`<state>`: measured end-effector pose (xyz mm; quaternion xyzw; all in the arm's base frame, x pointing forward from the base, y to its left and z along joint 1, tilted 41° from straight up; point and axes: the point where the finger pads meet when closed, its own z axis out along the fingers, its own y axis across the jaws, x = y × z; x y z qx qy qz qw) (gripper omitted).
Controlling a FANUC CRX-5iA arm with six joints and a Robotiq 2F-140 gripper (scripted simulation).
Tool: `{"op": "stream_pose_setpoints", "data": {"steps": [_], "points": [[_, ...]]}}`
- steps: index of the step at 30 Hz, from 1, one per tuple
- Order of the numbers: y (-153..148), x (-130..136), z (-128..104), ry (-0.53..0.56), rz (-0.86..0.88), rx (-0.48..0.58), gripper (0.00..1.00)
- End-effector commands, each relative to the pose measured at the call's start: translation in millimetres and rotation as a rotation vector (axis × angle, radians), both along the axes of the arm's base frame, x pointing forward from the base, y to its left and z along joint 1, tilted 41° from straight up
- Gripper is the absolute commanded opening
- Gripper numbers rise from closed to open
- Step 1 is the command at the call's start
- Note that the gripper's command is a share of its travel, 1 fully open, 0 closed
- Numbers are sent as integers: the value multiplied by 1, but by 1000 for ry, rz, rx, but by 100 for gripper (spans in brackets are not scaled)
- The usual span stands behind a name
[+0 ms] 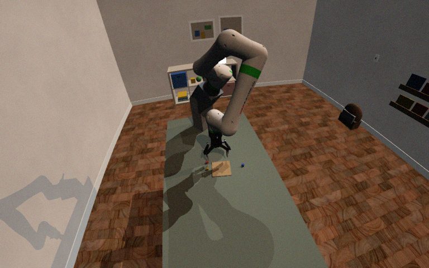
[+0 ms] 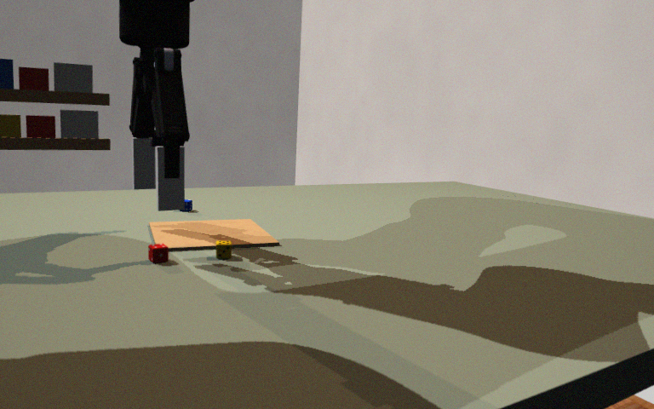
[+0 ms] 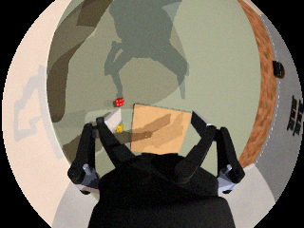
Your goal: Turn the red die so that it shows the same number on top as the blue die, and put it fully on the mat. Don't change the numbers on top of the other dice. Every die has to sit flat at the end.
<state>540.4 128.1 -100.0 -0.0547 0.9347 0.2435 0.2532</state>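
Observation:
The red die (image 2: 157,253) lies flat on the green table top, just off a corner of the tan mat (image 2: 211,233). It also shows in the top view (image 1: 206,162) and in the wrist view (image 3: 118,102). The yellow die (image 2: 223,249) sits against the mat's edge, a short way from the red die. The blue die (image 2: 187,205) lies on the far side of the mat, partly hidden behind a finger. My gripper (image 1: 216,153) hangs open and empty above the table, some way above the dice, beside the mat (image 1: 221,168). The dice tops are too small to read.
The robot's base (image 1: 199,110) stands at the far end of the table. The table's front edge (image 2: 578,385) drops to the wooden floor. Wall shelves (image 2: 53,99) and a cabinet (image 1: 186,84) stand well away.

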Motion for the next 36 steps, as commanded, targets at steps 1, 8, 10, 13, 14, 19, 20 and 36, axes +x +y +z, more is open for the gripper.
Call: {"op": "stream_pose_setpoints", "data": {"steps": [1,8,10,13,14,19,20,36], "points": [[18,2,13,7,-1,-7,100],[71,8,49,7,-1,-7,100],[84,10,59,7,-1,-7,100],[103,12,72,7,-1,-7,100],[109,12,76,7,-1,-7,100],[125,14,87,7,-1,-7,100],[129,15,90,7,-1,-7,100],[162,18,113,7,-1,-7,100]]}}
